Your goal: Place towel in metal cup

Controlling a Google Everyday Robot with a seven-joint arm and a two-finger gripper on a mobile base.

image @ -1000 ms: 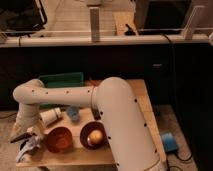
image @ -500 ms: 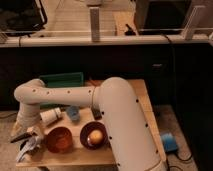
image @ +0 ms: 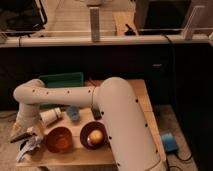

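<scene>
Hanging low over the table's (image: 75, 155) near left corner, the gripper (image: 22, 139) sits at the end of a white arm (image: 115, 110). The arm rises from the lower right, crosses leftward and bends down at its elbow. A pale, bluish towel (image: 29, 148) is bunched directly under the gripper. Whether the tool is clamped on the cloth or not cannot be told.

Just to the gripper's right stands an orange bowl (image: 60, 140), its rim near the towel. Further right, past that bowl, is a dark bowl (image: 86, 134) with a round yellowish thing (image: 96, 135) inside it, close against the arm's thick lower section.

Behind the gripper and a little to its right, a pale cup (image: 50, 116) lies on its side, in full view below the forearm. Its material is hard to make out. A small blue cup (image: 73, 113) sits just beyond it to the right, upright and apart from both bowls.

Further back still, a green tray (image: 62, 79) occupies the table's far side, behind the horizontal stretch of the arm. Far off to the gripper's right, down on the floor beside the table, is a blue object (image: 167, 142). Beyond the table runs a dark partition topped by a light rail, with an upright post (image: 95, 23) rising from it.
</scene>
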